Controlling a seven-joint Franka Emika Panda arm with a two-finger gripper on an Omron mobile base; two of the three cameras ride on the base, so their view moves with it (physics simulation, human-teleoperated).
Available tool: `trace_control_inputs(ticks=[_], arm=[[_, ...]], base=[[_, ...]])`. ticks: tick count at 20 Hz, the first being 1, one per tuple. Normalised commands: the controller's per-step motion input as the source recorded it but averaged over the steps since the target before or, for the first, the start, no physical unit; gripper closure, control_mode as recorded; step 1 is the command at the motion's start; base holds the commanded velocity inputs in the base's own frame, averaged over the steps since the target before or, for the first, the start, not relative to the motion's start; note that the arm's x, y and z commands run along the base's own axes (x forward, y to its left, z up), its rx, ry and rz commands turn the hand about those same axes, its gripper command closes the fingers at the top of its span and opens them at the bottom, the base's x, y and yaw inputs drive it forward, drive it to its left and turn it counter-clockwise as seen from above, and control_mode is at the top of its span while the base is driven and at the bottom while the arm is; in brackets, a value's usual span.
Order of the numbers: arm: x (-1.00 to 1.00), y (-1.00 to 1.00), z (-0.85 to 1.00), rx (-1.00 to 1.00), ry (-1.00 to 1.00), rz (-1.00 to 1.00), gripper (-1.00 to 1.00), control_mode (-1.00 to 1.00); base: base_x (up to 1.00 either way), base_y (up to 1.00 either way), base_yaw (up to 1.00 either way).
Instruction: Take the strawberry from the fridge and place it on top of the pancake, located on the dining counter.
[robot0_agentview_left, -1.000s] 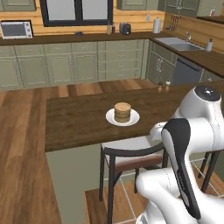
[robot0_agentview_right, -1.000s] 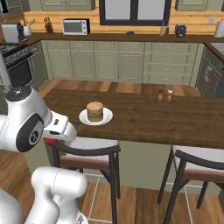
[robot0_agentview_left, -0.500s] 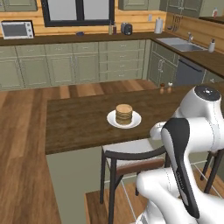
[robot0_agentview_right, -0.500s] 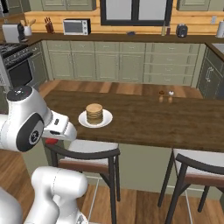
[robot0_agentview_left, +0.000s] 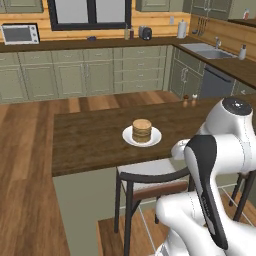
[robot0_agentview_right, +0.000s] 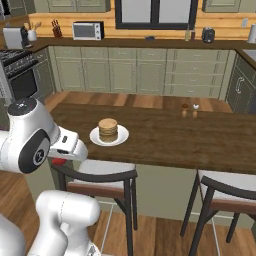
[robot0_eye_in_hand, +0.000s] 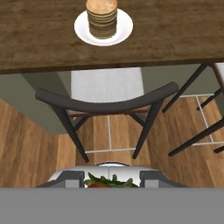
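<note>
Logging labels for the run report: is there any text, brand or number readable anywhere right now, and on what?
None readable. The microwave front shows no legible brand or digits, the two small shakers on the dining counter are unlabelled, and the pancake plate is plain white.

Glossy white rounded arm (robot0_agentview_left: 220, 150) segments, a black band, dark round joint caps.

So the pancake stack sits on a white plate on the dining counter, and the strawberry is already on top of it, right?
Not quite. The pancake does sit on the white plate on the dining counter, but nothing is on its top. The hand view shows the strawberry down between the fingertips of the hand, short of the counter, behind a chair.
</note>
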Motion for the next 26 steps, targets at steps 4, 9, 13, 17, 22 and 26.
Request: trace_control_inputs(ticks=[4, 9, 13, 17, 22, 26], arm=[[0.81, 0.01, 0.12, 0.0, -0.01, 0.03, 1.0, -1.0], [1.0, 0.02, 0.23, 0.0, -0.08, 0.06, 1.0, -1.0], [1.0, 0.02, 0.08, 0.01, -0.07, 0.07, 1.0, -1.0], [1.0, 0.21, 0.03, 0.0, -0.01, 0.04, 1.0, -1.0], [1.0, 0.11, 0.06, -0.02, -0.02, 0.01, 1.0, -1.0], [1.0, -0.04, -0.07, -0.08, 0.02, 0.0, 1.0, -1.0]], base=[[0.0, 0.0, 0.0], [0.0, 0.0, 0.0], [0.0, 0.0, 0.0], [0.0, 0.0, 0.0], [0.0, 0.0, 0.0], [0.0, 0.0, 0.0]])
